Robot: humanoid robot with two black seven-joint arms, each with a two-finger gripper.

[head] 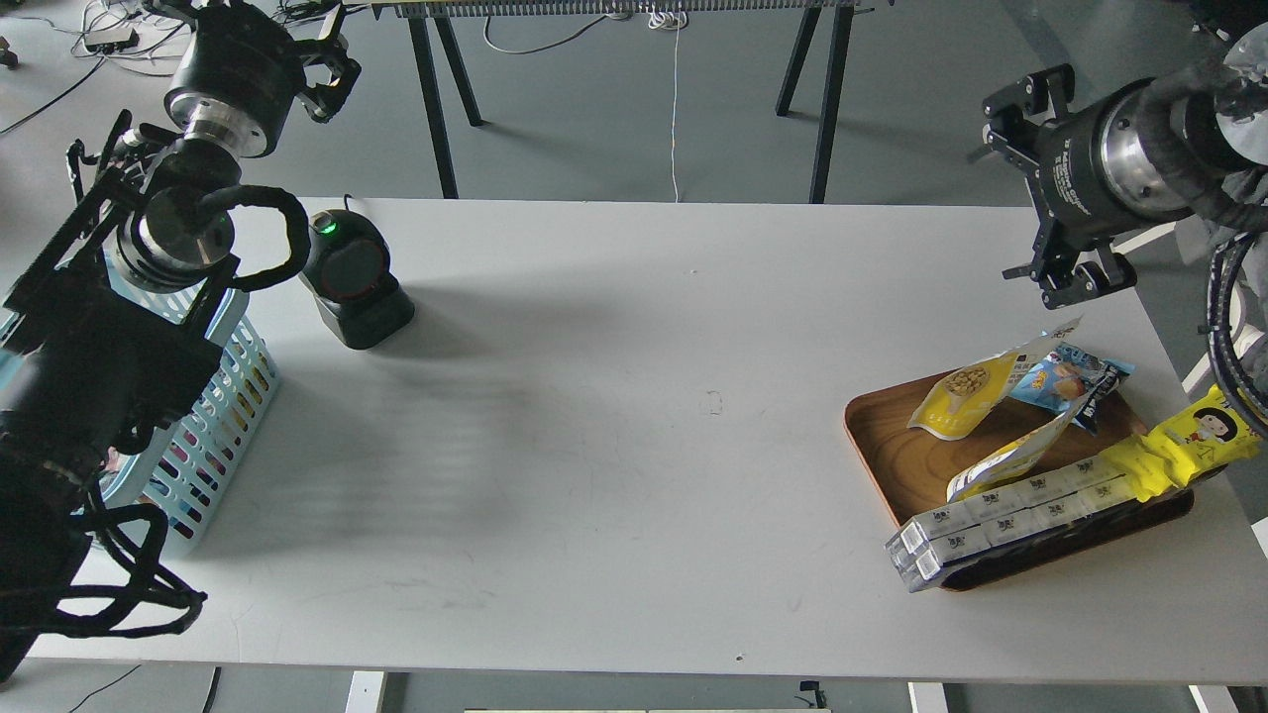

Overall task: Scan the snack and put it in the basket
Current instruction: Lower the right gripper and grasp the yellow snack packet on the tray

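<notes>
My right gripper (1075, 280) hangs in the air over the table's (634, 475) far right corner, above the wooden tray (897, 465) and touching nothing; its fingers look parted and empty. My left gripper (322, 74) is raised beyond the table's far left corner, seen too dark and end-on for me to tell whether it is open or closed, though I see nothing in it.

The snack (966, 394) lies tilted in the tray near the right edge, its picture side up, leaning against a small blue packet (1065, 381). A second yellow pouch (1010, 458) lies just under it, and a long yellow wrapper (1184, 446) with a clear box strip (1001, 525) crosses the tray's near side.

My worry is the crowding: coming down on the snack, I judge the fingers could pinch the blue packet or the other pouch along with it, or shove the pile so the snack slides flat and gets hard to pinch. A soft pouch may also fold in the grip, hiding its code from the scanner (355, 279) near the far left corner. The basket (213, 426) sits at the left edge, largely under my left arm, so a drop there risks catching that arm or the rim
</notes>
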